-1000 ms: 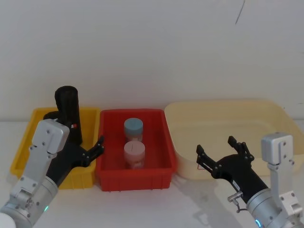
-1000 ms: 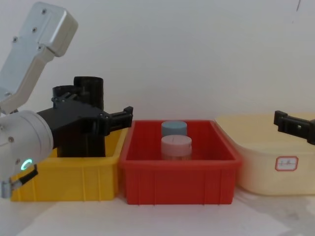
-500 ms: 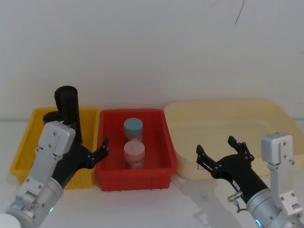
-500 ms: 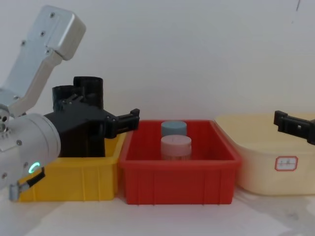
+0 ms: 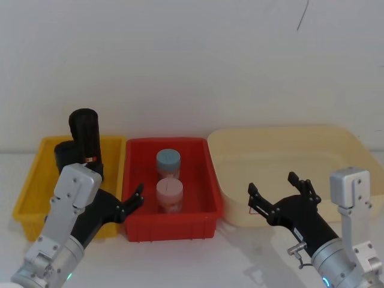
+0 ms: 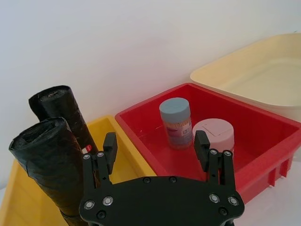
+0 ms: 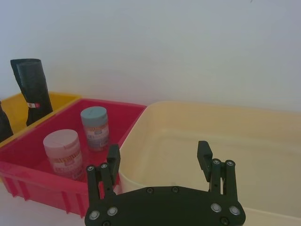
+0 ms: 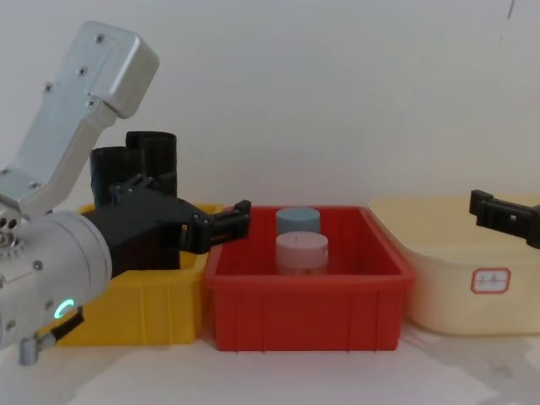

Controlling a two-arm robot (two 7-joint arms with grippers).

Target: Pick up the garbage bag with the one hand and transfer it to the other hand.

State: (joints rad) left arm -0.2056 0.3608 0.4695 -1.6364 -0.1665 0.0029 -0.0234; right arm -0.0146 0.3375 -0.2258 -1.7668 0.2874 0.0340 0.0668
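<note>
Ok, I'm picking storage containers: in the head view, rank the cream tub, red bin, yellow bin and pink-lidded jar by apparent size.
1. cream tub
2. red bin and yellow bin, about alike; the left arm hides part of the yellow one
3. pink-lidded jar

Left gripper (image 6: 156, 137) and right gripper (image 5: 272, 183) hover, fingers (image 7: 204, 153) spread.
</note>
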